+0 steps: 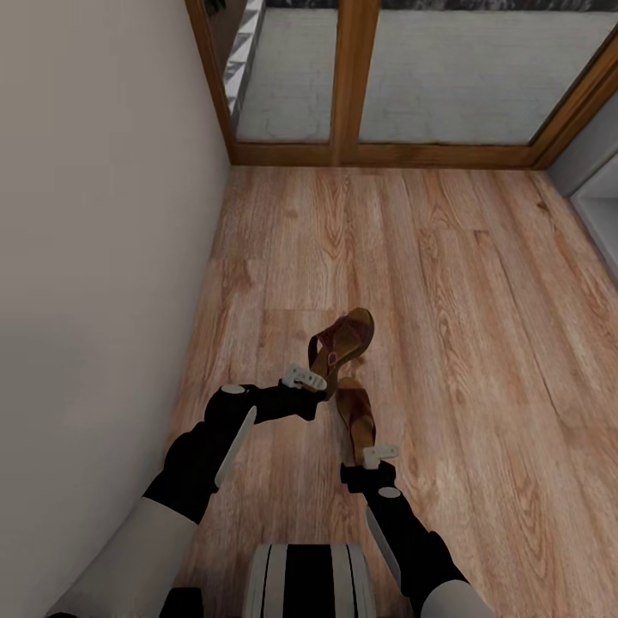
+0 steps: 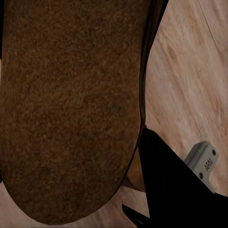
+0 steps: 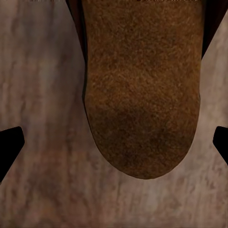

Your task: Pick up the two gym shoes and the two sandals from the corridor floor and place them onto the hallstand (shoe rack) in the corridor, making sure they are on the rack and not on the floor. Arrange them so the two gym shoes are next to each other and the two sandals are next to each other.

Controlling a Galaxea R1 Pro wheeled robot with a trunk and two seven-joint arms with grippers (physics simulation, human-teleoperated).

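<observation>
Two dark brown sandals sit just ahead of my arms over the wood-plank corridor floor (image 1: 481, 283). The farther sandal (image 1: 350, 336) is footbed up, and my left gripper (image 1: 314, 383) is shut on its heel end. Its brown footbed (image 2: 71, 109) looms close in the left wrist view, with one dark finger (image 2: 164, 185) beside it. The nearer sandal (image 1: 354, 412) lies flat, toe pointing away. My right gripper (image 1: 367, 446) hovers at its heel, open. The sandal's rounded end (image 3: 142, 104) sits between the spread fingertips (image 3: 9, 145), which do not touch it. The gym shoes and hallstand are out of view.
A plain beige wall (image 1: 94, 215) runs close along my left. Ahead, a wood-framed glass door (image 1: 356, 77) closes off the corridor. A pale grey edge (image 1: 601, 206) shows at the far right.
</observation>
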